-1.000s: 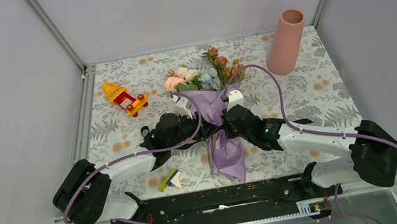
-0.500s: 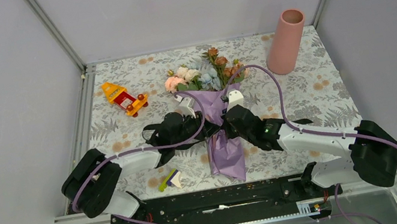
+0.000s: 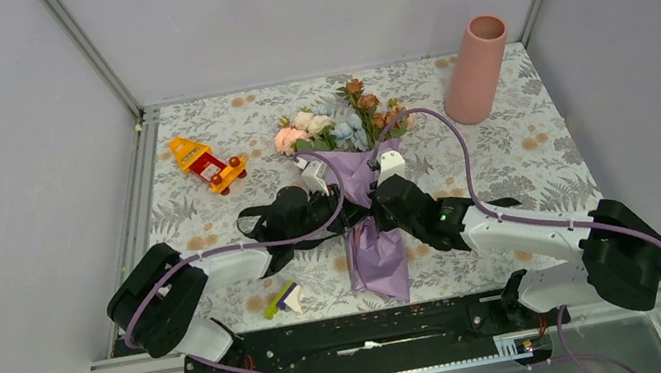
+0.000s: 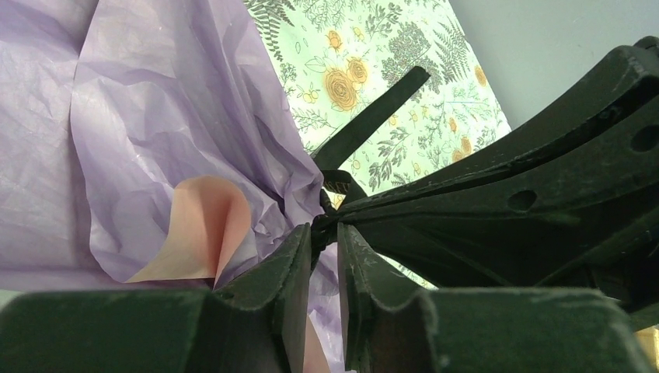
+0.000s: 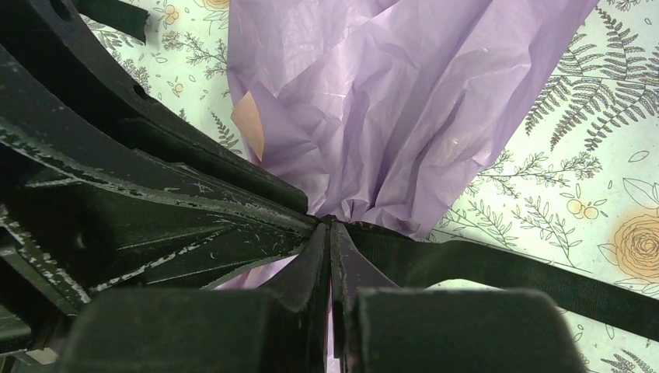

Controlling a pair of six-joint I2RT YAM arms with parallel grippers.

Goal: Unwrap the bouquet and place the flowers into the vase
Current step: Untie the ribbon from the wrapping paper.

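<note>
**Grey walls, a flowery bench, and a tied bouquet in the middle**

Grey walls stand round a bench with a leafy, flowery cloth on it. The bouquet lies flat in the middle of the bench. Its flowers point to the far side and its purple paper tail points to the near edge. A bit of the pink inside shows where the paper folds over. A black ribbon is tied round the thin part.

The left arm and the right arm both reach in to that tied spot, one from each side, and their tips almost meet there. The left jaws have only a thin gap, and they are closing on the ribbon at the knot. The right jaws are pressed tight together at the knot. A ribbon tail runs off from their tips, but I cannot tell if they have caught it.

The vase stands up straight in the far right corner, well apart from the bouquet. A toy truck sits far left. Some small blocks lie near the left arm.
</note>
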